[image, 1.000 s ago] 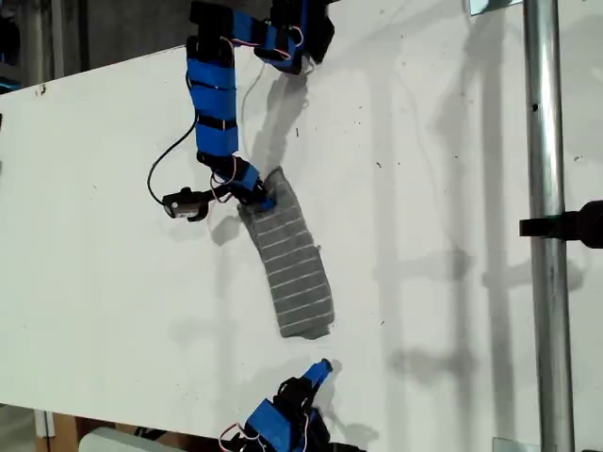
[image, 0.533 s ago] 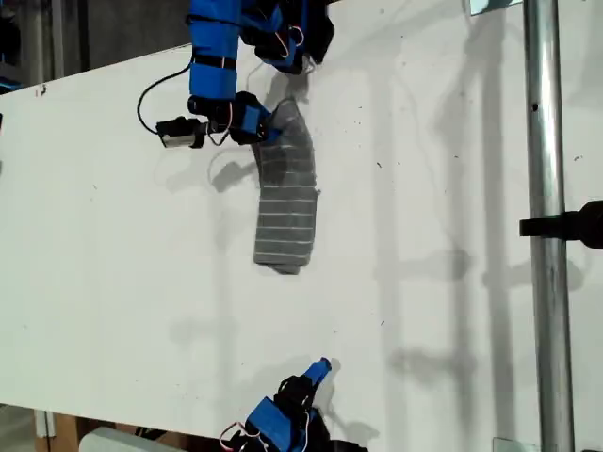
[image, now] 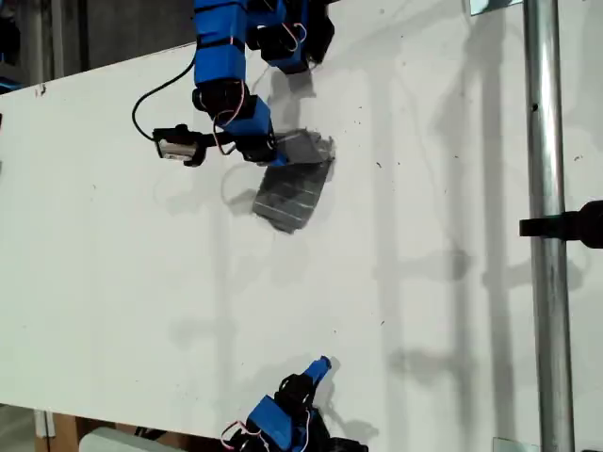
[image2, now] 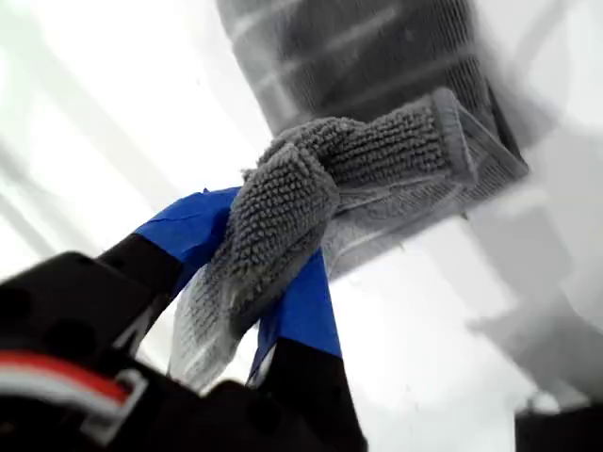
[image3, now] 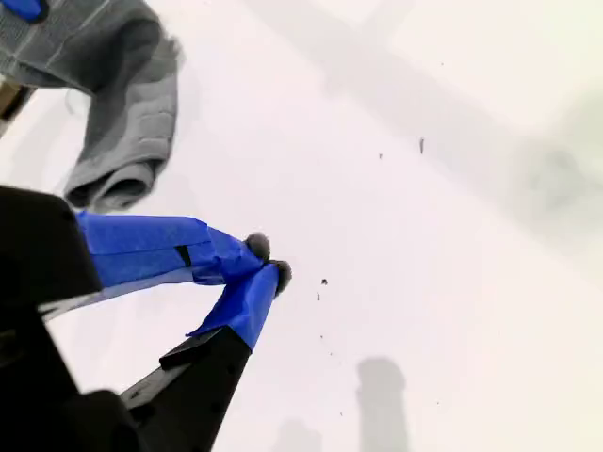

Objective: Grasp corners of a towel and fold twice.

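Most of the white tabletop [image: 113, 282] lies bare, with wide open room across the exterior view's left and centre and down toward its near edge. The only fixed obstacle is a metal pole [image: 546, 235] running along the exterior view's right, well apart from the work. The towel [image: 292, 193] sits toward the far side of the tabletop, close to the base of the first arm, crumpled on itself and not lying flat. Its upper part is lifted while its lower part appears to rest doubled on the surface. That posture fits a fold in hand, with one end being carried over the rest. The first claw [image: 268, 155] is pinching a bunched wad of the cloth, probably one corner [image2: 283, 207], though the gather hides the true edge, so the grip may be holding more than one layer. The second claw [image: 320, 365] waits at the near edge of the tabletop, well apart from the towel. Its tips are pressed together on nothing, as the second wrist view shows. It would need to spread before it could take another corner, and clear surface lies between it and the cloth.
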Robot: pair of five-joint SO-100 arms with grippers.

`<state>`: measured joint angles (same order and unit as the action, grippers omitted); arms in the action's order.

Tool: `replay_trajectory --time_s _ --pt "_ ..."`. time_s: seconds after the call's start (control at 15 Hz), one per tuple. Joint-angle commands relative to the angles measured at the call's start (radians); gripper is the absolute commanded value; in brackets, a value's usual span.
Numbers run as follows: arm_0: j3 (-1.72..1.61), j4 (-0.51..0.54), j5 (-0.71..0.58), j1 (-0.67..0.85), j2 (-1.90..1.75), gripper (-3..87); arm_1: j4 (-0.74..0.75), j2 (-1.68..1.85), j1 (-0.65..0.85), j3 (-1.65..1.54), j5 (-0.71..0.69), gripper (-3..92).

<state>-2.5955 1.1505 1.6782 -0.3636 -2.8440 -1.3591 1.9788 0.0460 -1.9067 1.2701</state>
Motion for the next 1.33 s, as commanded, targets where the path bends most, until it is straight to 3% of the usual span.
replay_trajectory --time_s 0.0,0.07,0.2,0.33,0.4,0.53,0.6,0.87,1.07,1.2,1.27 --pt "0.008 -0.028 0.008 -0.005 0.000 -2.1 0.272 -0.037 0.069 -0.077 -0.060 0.9" --pt "0.009 -0.028 0.008 -0.005 0.003 -2.1 0.327 -0.032 0.086 -0.100 -0.063 26.4" --pt "0.009 -0.028 0.002 -0.005 0.002 -2.1 0.426 0.071 0.118 -0.137 -0.156 41.6" --pt "0.008 -0.037 -0.011 0.006 0.003 -2.1 0.709 0.328 0.175 -0.313 -0.264 16.3" --pt "0.008 -0.041 -0.012 0.009 0.006 -2.1 0.718 0.448 0.235 -0.390 -0.238 15.1" --pt "0.003 -0.048 -0.014 0.011 0.008 -2.1 0.472 0.650 0.288 -0.413 -0.225 12.5" --pt "-0.009 -0.057 -0.018 0.014 0.011 -2.1 0.373 0.772 0.273 -0.456 -0.210 4.6" --pt "-0.130 -0.092 -0.052 0.104 -0.072 -2.2 0.003 1.307 0.049 -0.739 0.055 -0.2" --pt "-0.348 -0.141 -0.149 0.270 -0.324 -2.3 -0.048 1.307 0.031 -0.896 0.166 -0.2" --pt "-0.508 -0.086 -0.212 0.367 -0.643 -2.3 -0.064 1.302 0.032 -0.986 0.255 -0.2" --pt "-0.525 -0.092 -0.218 0.396 -0.634 -2.2 -0.069 1.304 0.026 -0.986 0.264 -0.2"
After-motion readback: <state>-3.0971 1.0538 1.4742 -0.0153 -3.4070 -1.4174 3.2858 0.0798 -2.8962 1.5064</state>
